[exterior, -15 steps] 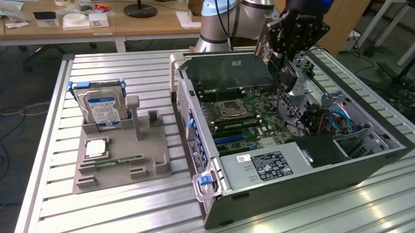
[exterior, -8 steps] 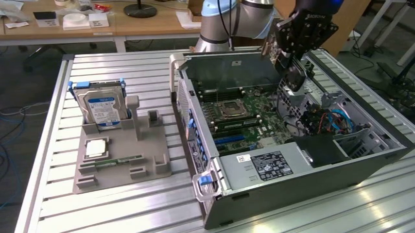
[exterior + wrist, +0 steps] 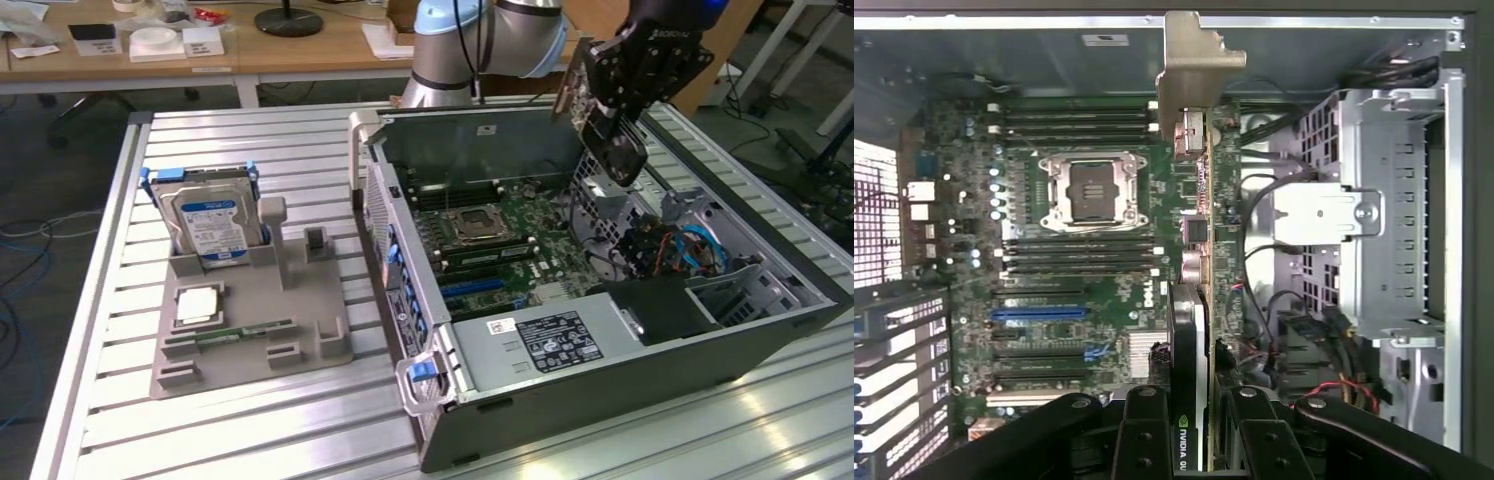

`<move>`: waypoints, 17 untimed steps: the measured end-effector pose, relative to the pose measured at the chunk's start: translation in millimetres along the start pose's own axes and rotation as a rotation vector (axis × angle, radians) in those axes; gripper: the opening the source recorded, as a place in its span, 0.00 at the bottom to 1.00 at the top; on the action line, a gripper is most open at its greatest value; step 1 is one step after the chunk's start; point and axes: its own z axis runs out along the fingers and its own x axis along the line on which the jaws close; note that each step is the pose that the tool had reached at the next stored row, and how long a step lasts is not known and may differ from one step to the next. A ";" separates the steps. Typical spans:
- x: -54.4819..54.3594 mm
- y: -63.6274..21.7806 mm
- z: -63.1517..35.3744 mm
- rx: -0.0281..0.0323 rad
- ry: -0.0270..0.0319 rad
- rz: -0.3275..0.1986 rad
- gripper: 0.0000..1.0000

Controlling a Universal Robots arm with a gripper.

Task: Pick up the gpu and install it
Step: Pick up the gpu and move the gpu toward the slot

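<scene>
Gripper, upper right of the exterior view, is partly closed and clamped on the gpu. The gpu hangs tilted, held clear above the motherboard inside the open computer case, seated in no slot.

Robotics lab or workshop. A slatted aluminium bench carries an opened computer case and a grey parts fixture holding a hard drive. A robot arm stands behind the case, its hand clamped on a gpu. Cluttered wooden desks behind, loose cables on the floor.
</scene>
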 end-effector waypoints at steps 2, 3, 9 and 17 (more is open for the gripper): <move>-4.2 0.2 0.1 0.0000 -0.0001 0.002 0.27; -6.4 0.3 0.2 0.0000 -0.0001 0.003 0.27; -15.4 1.1 0.5 0.0003 -0.0006 0.013 0.27; -20.9 1.6 0.7 0.0005 -0.0008 0.019 0.27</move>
